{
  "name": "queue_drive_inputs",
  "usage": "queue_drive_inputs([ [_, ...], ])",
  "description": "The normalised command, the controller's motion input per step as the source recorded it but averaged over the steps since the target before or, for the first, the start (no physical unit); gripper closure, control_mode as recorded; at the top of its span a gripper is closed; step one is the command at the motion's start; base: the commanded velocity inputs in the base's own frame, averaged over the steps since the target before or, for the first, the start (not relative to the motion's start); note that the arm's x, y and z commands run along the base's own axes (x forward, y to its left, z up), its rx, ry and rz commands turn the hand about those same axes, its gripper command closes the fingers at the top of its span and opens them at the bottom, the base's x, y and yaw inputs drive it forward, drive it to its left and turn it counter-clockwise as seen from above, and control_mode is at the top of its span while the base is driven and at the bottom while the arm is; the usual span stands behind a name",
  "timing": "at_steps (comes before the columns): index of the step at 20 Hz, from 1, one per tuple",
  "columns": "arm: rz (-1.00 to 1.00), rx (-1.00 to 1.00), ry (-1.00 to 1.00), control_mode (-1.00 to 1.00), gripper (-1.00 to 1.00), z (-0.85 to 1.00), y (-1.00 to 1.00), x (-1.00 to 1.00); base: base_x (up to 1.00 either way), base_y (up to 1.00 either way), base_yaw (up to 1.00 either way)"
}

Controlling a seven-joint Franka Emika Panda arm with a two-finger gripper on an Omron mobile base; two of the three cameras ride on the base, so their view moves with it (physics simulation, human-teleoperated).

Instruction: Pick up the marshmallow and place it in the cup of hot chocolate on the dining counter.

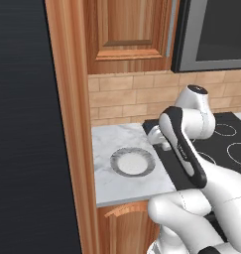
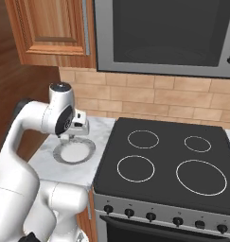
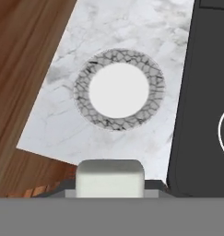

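Note:
The marshmallow [image 3: 110, 177], an off-white cube, sits at the bottom of the hand view, gripped between the fingers. My gripper [image 1: 165, 145] [image 2: 68, 138] is shut on it and hangs above the narrow marble worktop [image 1: 107, 141], on the near side of a round grey-rimmed plate [image 1: 115, 162] [image 2: 91, 150] [image 3: 157, 87]. The plate is bare. The cup of hot chocolate and the dining counter are out of view.
A black stove top [image 2: 168, 160] with several ring burners lies right of the worktop. A tall wooden panel [image 1: 67, 124] bounds the worktop on the left. Wooden wall cabinets [image 1: 129, 34] and a microwave [image 2: 168, 33] hang above, before a brick backsplash.

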Motion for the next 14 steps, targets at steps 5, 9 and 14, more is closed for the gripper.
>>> queue_drive_inputs([
  [5,-0.13,-0.08,0.15,-1.0,1.0,0.07,0.0,-0.02,0.0,0.0,0.0],
  [9,-0.13,-0.05,0.12,-1.0,1.0,0.02,-0.02,-0.05,0.0,0.0,0.0],
  [14,-0.08,0.0,0.03,-1.0,1.0,0.0,-0.25,-0.1,0.0,0.0,0.0],
])
